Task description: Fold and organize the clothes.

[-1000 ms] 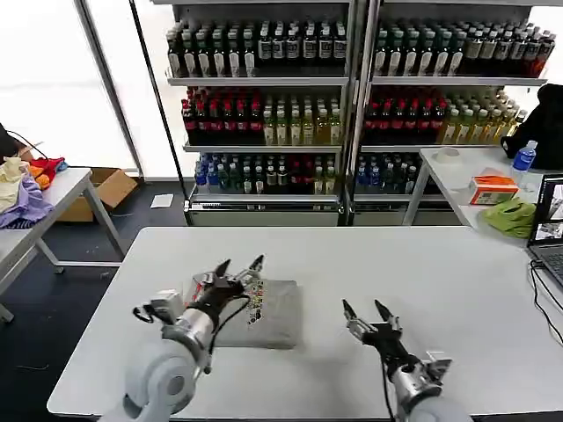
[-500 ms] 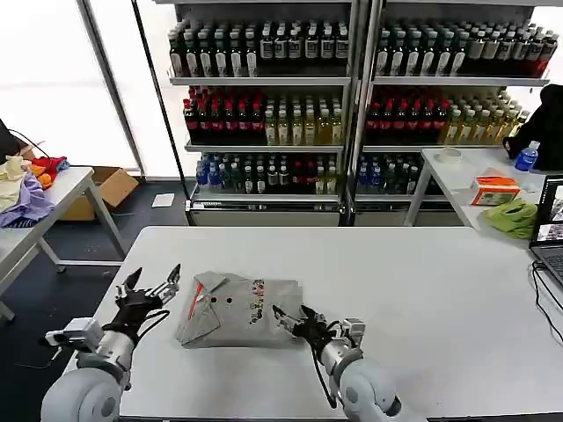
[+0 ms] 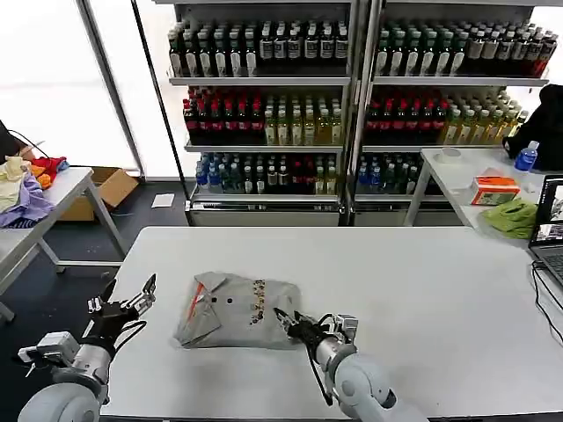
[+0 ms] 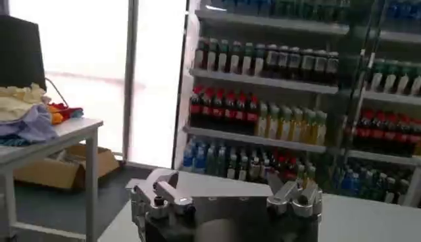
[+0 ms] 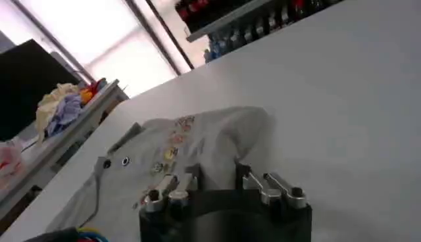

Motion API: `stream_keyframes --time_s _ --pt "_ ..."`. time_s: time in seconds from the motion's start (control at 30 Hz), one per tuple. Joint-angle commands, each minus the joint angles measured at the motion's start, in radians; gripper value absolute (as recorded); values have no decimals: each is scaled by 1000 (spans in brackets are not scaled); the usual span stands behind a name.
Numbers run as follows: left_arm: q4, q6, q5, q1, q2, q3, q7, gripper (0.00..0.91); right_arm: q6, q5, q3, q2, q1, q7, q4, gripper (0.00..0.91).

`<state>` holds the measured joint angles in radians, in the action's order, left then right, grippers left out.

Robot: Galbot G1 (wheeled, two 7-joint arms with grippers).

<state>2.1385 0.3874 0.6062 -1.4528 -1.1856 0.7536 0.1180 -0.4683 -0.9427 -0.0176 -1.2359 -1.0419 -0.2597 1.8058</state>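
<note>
Grippers come first from where I stand: the right gripper (image 3: 288, 322), its closure unclear, is at the grey shirt (image 3: 237, 309)'s near right corner, I'd say. Left gripper (image 3: 126, 296) hangs spread at nine o'clock off the table (image 3: 440, 290); one shirt, two grippers.

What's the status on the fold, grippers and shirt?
Left gripper open, off the table's left edge, empty. Right gripper at the near right corner of the folded grey shirt, closure unclear. Shirt flat on white table. Nothing in the way.
</note>
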Motion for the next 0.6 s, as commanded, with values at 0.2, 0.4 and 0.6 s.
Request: stream_keyframes --time_s 0.2,0.4,0.6 --pt "-12 17 105 -23 -9 37 57 907 -111 93 -281 218 -153 80 166 0" --pt "-10 19 122 -22 -15 29 77 907 -112 226 -359 302 -164 168 111 0" --pt "-1 21 128 -20 -31 20 80 907 -106 300 -359 255 -168 188 131 907"
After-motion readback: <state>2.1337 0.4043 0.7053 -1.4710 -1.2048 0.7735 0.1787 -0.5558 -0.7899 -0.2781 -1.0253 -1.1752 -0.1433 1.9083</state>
